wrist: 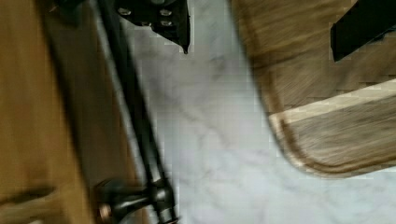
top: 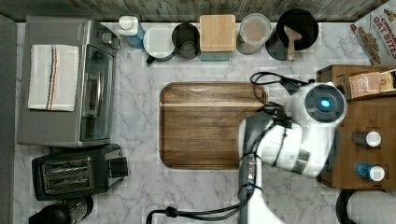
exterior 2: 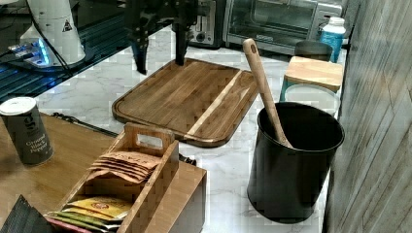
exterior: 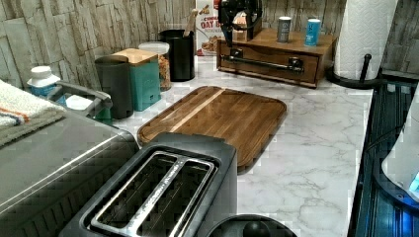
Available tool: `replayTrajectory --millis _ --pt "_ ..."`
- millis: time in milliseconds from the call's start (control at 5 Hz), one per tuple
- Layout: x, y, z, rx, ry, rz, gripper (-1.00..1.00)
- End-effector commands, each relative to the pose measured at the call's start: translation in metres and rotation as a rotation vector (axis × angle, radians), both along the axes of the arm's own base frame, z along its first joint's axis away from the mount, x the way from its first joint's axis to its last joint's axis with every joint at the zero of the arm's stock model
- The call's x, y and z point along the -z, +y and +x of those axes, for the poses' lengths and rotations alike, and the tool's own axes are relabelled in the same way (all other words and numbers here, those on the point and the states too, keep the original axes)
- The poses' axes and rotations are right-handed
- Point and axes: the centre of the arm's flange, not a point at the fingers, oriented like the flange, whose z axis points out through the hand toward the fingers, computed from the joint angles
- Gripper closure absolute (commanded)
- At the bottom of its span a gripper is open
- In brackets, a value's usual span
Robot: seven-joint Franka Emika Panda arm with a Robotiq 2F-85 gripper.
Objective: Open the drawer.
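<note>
Drawer (exterior: 269, 63) shut, flush in its wooden box, at 1 o'clock from the board (exterior: 217, 118) in the left view. Black bar handle (exterior: 262, 63) across the front on 2 posts. In the wrist view, handle (wrist: 135, 116) runs close along the drawer front (wrist: 51, 116), with 1 post (wrist: 126, 200) visible at its end.

Hand (exterior 2: 160, 60) wide open, holding nothing. In the right view, 2 dark fingers (exterior 2: 180, 48) hang over the board (exterior 2: 189, 97) edge and the marble table (exterior 2: 82, 92). In the wrist view, 1 fingertip (wrist: 180, 32) lies just beside the handle, not touching it, over bare table (wrist: 210, 140); the other (wrist: 359, 28) lies over the board (wrist: 336, 121). Handle outside the open gap.

In the top view, arm (top: 299, 135) at 3 o'clock of the board (top: 210, 123), overlapping the box (top: 369, 116). 2 shakers (exterior: 284, 28) on the box top in the left view; paper towel roll (exterior: 365, 34) at 3 o'clock of the box. Black utensil pot (exterior 2: 291, 160) with wooden spoon (exterior 2: 265, 87) at 3 o'clock of the board in the right view.
</note>
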Motion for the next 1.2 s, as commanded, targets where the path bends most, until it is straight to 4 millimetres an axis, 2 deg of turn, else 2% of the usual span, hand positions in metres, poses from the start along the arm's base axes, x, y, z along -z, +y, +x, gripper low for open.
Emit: replayTrajectory --millis 200,600,800,1000,1200 --pt "-0.001 -0.079 -0.010 -0.180 -0.026 -0.039 -1.00" --pt "0.034 -0.100 -0.016 -0.218 -0.070 -0.007 -1.00" --pt "0.049 -0.103 -0.007 -0.225 -0.034 -0.007 -1.00" --pt "0.065 -0.103 -0.006 -0.228 -0.051 0.002 -1.00" --pt "0.081 -0.094 -0.007 -0.213 -0.059 -0.071 -1.00"
